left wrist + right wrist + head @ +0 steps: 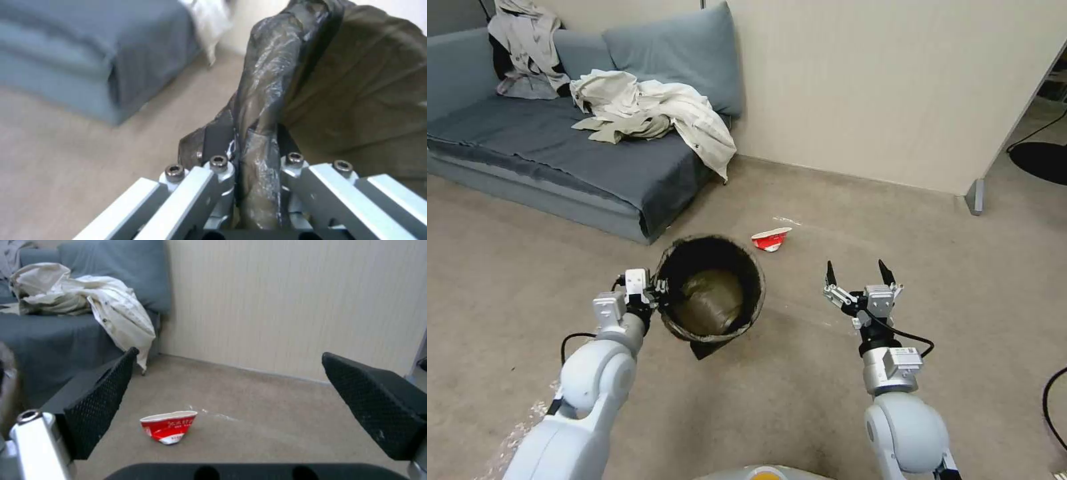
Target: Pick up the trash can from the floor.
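My left tool (249,156) pinches the bin's (710,290) bagged rim, holding it tilted; my right tool (859,272) hangs wide open, empty.

Bag folds hide the trash can (710,293) rim between left jaws.

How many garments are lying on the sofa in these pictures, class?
2. A cream jacket sprawls over the seat of the sofa and hangs off its end; a paler garment is heaped against the backrest. Others may be hidden beneath.
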Available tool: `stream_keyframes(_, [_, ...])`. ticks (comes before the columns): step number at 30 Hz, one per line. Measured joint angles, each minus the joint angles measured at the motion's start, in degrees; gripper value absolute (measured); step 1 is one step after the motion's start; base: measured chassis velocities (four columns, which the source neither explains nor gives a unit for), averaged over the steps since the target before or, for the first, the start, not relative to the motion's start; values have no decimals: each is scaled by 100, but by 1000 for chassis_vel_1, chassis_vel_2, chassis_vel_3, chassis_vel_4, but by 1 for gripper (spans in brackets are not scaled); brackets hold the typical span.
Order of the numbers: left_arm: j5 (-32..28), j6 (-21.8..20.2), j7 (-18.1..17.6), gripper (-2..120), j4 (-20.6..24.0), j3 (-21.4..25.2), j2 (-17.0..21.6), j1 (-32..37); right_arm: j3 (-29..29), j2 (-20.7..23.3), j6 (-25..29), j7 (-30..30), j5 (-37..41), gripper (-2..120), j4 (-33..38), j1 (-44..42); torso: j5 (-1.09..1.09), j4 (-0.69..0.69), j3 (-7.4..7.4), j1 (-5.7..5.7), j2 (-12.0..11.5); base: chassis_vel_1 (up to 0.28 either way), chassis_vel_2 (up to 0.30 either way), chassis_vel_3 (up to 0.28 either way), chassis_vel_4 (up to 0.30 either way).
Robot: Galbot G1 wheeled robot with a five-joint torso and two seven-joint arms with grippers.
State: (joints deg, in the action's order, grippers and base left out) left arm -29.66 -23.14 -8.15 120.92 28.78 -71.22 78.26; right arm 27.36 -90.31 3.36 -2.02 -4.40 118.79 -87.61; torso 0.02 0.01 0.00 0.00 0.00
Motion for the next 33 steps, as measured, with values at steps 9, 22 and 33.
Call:
stream_keyframes(9, [-79,998,502,3,276,214,-94,357,30,-16,37,-19,0,100,19,-38,-1,0,0,0,0,0,0,0,0])
stream_keyframes(22, [423,1609,826,3,617,214,-396,905,28,-68,45,-22,-26,100,15,-20,-1,-1,0,0,0,0,0,0,0])
stream_keyframes(33, [653,1625,812,3,691,200,-410,924,40,-86,42,-24,-37,100,13,-7,-1,-1,0,0,0,0,0,0,0])
